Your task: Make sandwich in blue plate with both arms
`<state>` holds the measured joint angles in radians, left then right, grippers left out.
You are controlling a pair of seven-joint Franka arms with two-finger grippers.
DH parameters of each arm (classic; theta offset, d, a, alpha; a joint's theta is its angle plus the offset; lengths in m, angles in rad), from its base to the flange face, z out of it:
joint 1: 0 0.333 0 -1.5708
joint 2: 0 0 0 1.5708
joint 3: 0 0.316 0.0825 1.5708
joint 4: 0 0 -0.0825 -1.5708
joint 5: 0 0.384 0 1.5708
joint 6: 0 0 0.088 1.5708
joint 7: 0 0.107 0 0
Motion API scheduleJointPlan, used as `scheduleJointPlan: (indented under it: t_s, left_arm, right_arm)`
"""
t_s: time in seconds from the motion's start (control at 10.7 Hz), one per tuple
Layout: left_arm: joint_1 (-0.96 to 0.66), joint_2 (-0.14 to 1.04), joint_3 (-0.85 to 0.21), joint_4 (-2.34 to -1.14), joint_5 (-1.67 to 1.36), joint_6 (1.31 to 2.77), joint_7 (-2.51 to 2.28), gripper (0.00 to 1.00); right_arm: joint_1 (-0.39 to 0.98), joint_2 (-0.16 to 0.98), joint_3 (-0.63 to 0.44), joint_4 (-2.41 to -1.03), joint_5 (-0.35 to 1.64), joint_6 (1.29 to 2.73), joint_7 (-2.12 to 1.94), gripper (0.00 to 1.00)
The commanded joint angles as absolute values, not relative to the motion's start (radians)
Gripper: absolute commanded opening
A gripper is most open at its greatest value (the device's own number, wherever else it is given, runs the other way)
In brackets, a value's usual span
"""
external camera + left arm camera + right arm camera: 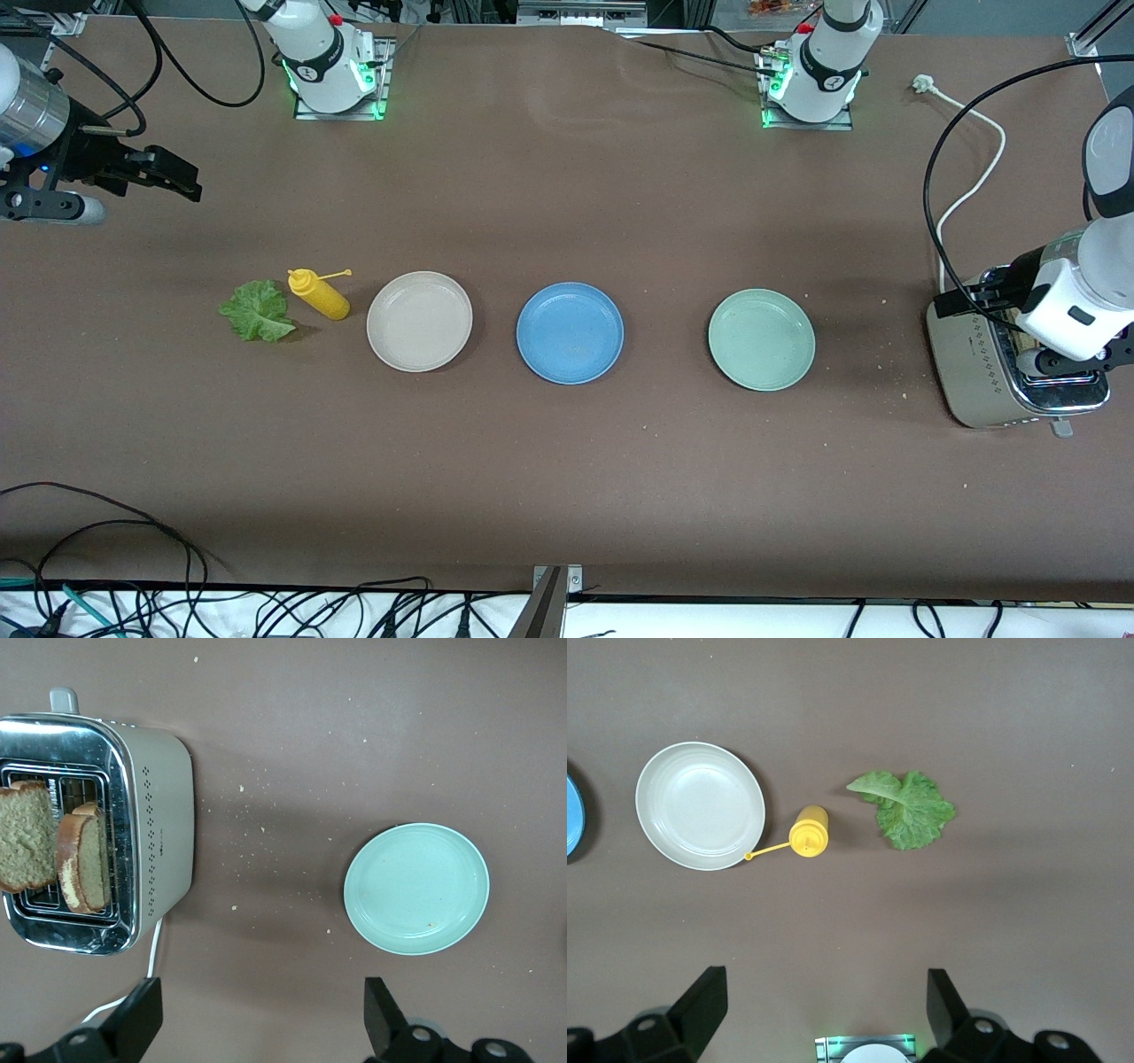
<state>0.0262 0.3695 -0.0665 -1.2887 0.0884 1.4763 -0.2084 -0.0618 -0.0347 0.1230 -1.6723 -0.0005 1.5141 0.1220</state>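
Left gripper spread over toaster; right gripper spread, waiting above table; risk: 2 bread slices snag in slots, miss blue plate.

A matte medium-blue round plate sits between a beige-white round plate and a pale mint-green round plate; ruffled green lettuce leaf, yellow squeeze bottle, speckled brown bread slices, shiny silver toaster.
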Motion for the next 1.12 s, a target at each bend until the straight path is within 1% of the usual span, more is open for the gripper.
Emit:
scheduleJointPlan:
  t_s: [0.0,0.28,0.65,1.03]
  left_arm:
    - [0.029,0.377,-0.067,-1.276,0.112,1.471,-0.186,1.0]
    - [0.041,0.38,-0.064,-1.276,0.115,1.471,-0.186,1.0]
    - [0.124,0.422,-0.06,-1.27,0.123,1.488,-0.103,1.0]
    - [0.198,0.468,-0.061,-1.273,0.13,1.662,-0.092,1.0]
  right_arm:
    - [-0.064,-0.037,0.123,-1.664,0.018,1.503,0.126,1.0]
    - [-0.064,-0.037,0.121,-1.664,0.018,1.503,0.124,1.0]
    - [-0.064,-0.037,0.121,-1.664,0.018,1.503,0.124,1.0]
    - [-0.064,-0.037,0.121,-1.664,0.025,1.503,0.123,1.0]
